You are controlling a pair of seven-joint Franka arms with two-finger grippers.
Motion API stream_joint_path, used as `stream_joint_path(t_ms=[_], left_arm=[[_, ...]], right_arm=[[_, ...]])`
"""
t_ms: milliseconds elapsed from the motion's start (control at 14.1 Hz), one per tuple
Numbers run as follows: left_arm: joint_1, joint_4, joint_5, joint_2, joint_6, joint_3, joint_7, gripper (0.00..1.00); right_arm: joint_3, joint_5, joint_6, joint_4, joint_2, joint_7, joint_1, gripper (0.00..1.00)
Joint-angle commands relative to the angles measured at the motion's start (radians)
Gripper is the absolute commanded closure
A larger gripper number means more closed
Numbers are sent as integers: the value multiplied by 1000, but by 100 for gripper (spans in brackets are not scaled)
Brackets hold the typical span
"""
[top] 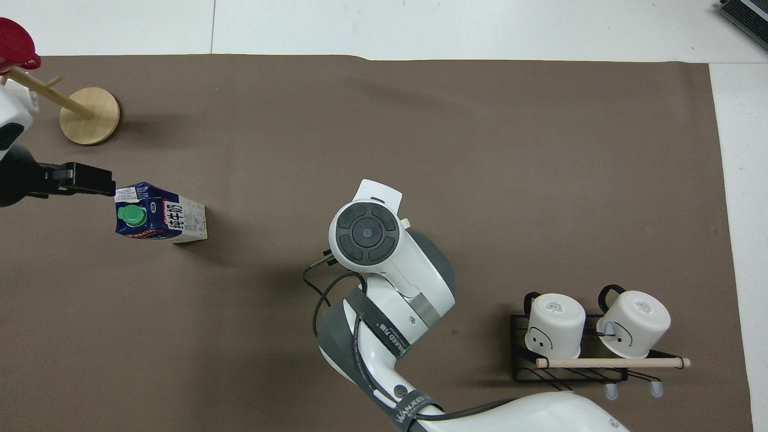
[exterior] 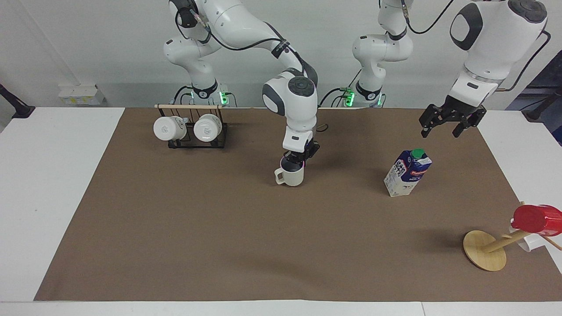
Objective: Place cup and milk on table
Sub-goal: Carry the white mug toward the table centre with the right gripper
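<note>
The cream-white cup point(exterior: 293, 177) hangs upright at or just above the brown sheet of the table point(exterior: 219, 228), about midway along it. My right gripper point(exterior: 295, 161) is shut on the cup's rim from above, and its arm hides the cup in the overhead view. The blue and white milk point(exterior: 408, 173) point(top: 159, 219) stands on the sheet toward the left arm's end, green cap up. My left gripper point(exterior: 452, 120) hangs open in the air beside and above the milk, holding nothing.
A black rack point(exterior: 191, 142) point(top: 570, 366) with two white mugs stands near the right arm's base. A wooden stand point(exterior: 485, 250) point(top: 90, 115) carrying a red cup point(exterior: 535, 218) sits at the left arm's end, farther from the robots than the milk.
</note>
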Motion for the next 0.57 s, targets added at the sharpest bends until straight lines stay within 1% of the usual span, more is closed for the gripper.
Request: stream_joint_path(t_ms=[0, 212, 283, 424, 495], left_arm=[[1, -20, 0, -15, 15, 0, -12, 0], [-3, -25, 0, -18, 15, 0, -13, 0], [-3, -28, 0, -20, 15, 0, -13, 0], [-3, -28, 0, -20, 15, 0, -13, 0], [-3, -29, 0, -20, 12, 0, -13, 0]], right_arm=[[-4, -38, 23, 8, 18, 8, 7, 100], [-3, -35, 29, 7, 22, 19, 12, 100], [-3, -32, 29, 7, 22, 20, 10, 98], [-3, -21, 36, 2, 23, 22, 10, 61], [-3, -26, 46, -4, 25, 17, 7, 21]])
